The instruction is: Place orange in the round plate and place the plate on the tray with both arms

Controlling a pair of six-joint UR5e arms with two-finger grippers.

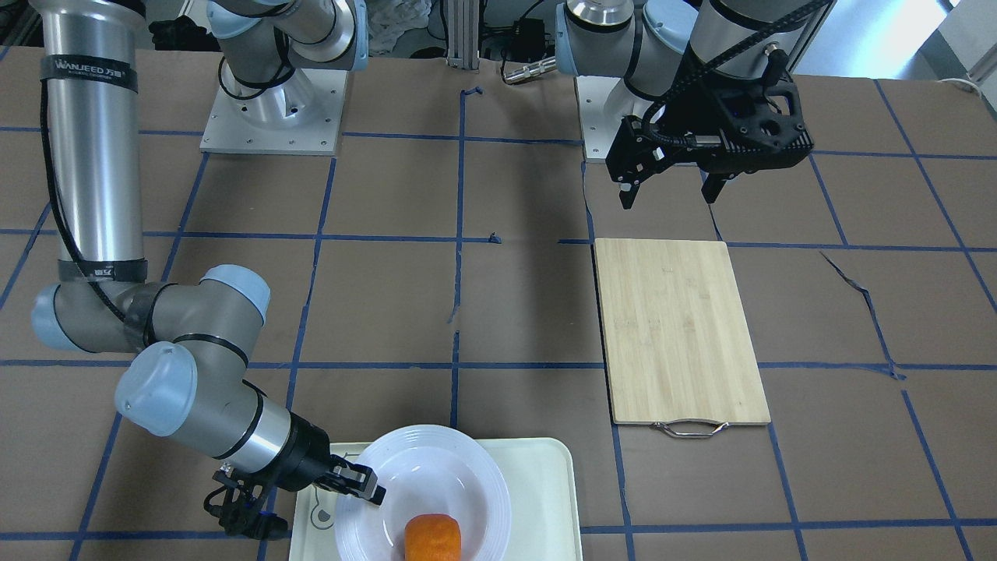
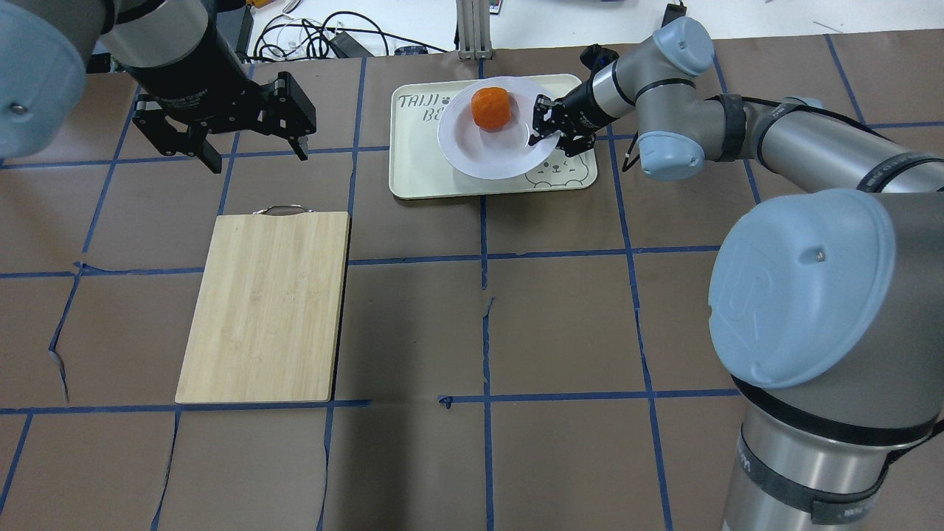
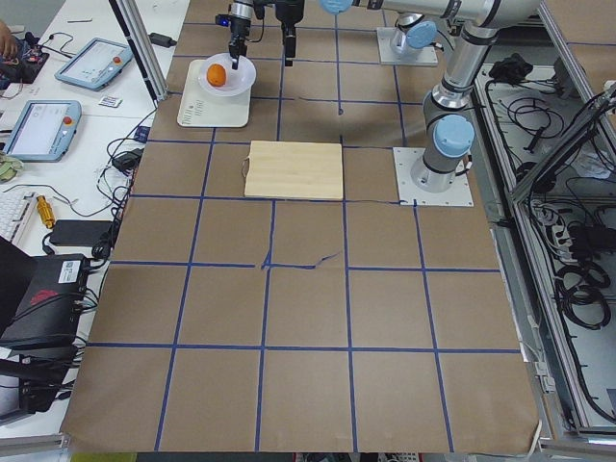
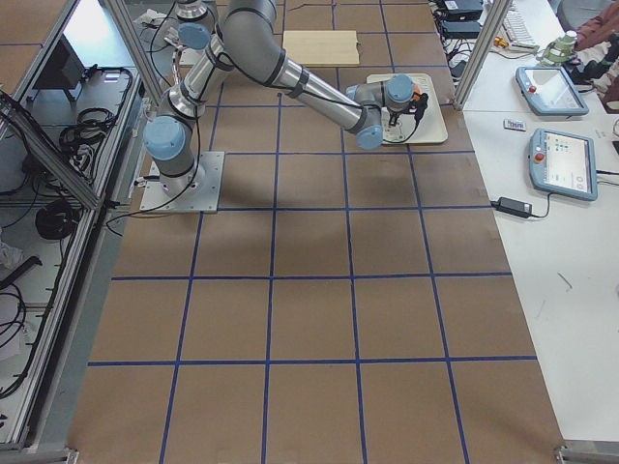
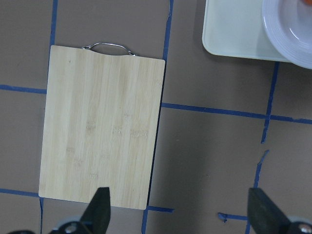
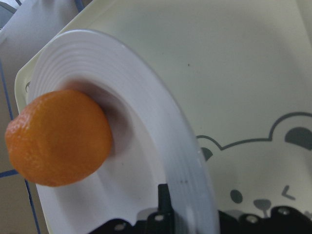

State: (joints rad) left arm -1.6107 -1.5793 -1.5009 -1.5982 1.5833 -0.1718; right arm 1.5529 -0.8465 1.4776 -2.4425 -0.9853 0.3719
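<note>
The orange (image 2: 490,108) lies off-centre in the round plate (image 2: 487,151), and the plate is over the tray (image 2: 420,162) at the table's far edge. My right gripper (image 2: 549,127) is shut on the plate's rim, at the side nearest the tray's bear face. The right wrist view shows that rim (image 6: 161,131) running between the fingers, with the orange (image 6: 58,136) just beyond. I cannot tell whether the plate rests flat on the tray or is held slightly tilted. My left gripper (image 2: 258,158) hangs open and holds nothing, above the table to the tray's left.
A bamboo cutting board (image 2: 265,302) with a metal handle lies on the robot's left half of the table, in front of the left gripper. Cables and an aluminium post (image 2: 466,29) stand beyond the table's far edge.
</note>
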